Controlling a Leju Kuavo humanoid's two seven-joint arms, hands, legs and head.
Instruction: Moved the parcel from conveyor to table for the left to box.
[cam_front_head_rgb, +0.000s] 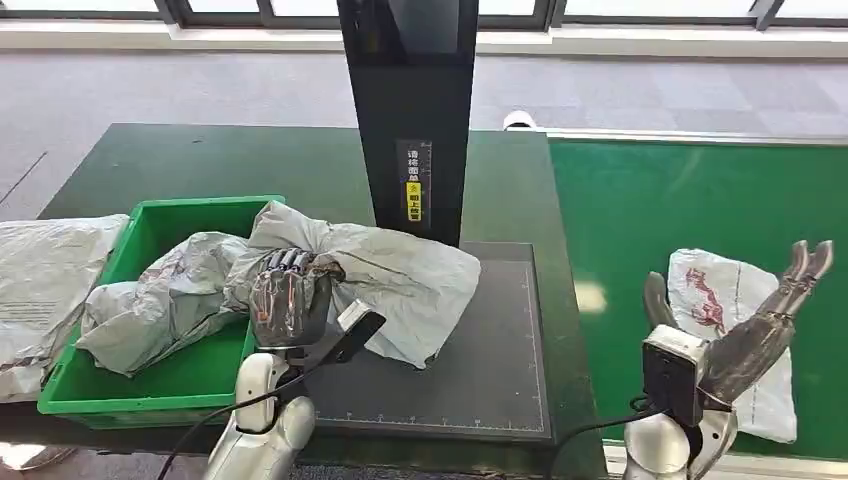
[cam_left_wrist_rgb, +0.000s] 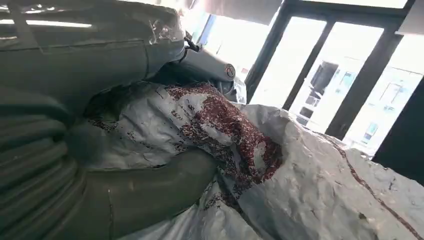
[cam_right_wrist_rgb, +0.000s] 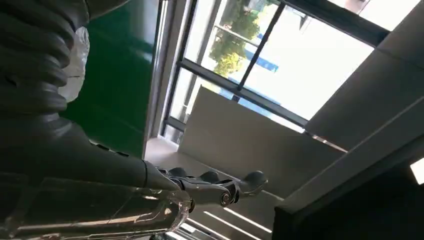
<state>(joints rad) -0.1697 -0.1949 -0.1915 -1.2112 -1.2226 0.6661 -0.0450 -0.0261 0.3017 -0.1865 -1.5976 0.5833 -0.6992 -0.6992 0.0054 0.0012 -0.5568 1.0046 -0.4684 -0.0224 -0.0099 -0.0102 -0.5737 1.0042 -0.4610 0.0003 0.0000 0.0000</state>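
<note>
While the left hand (cam_front_head_rgb: 289, 297) clenches a fold of the grey plastic parcel (cam_front_head_rgb: 400, 275), that parcel lies crumpled on the black scale pad (cam_front_head_rgb: 500, 350), just in front of the black scanner column (cam_front_head_rgb: 410, 110). Part of it drapes leftward from the column over the rim of the green bin (cam_front_head_rgb: 140, 400), which stands beside the pad on the dark green counter (cam_front_head_rgb: 200, 160). From the left wrist, the parcel (cam_left_wrist_rgb: 310, 185) shows a mottled red print, and the thick grey thumb (cam_left_wrist_rgb: 165, 185) presses against the wrinkled film.

To the right of the column runs the green conveyor (cam_front_head_rgb: 700, 200). A second parcel, a white mailer with a red print (cam_front_head_rgb: 725, 310), lies flat on it, well apart from the pad. The right hand (cam_front_head_rgb: 770, 305) hovers above this white mailer, released, its fingers stretched out straight and grasping nothing. From the right wrist, those fingers (cam_right_wrist_rgb: 220, 187) reach out against grey panels.

At the far left of the counter, beyond the bin, lies another grey bag (cam_front_head_rgb: 40, 280).
</note>
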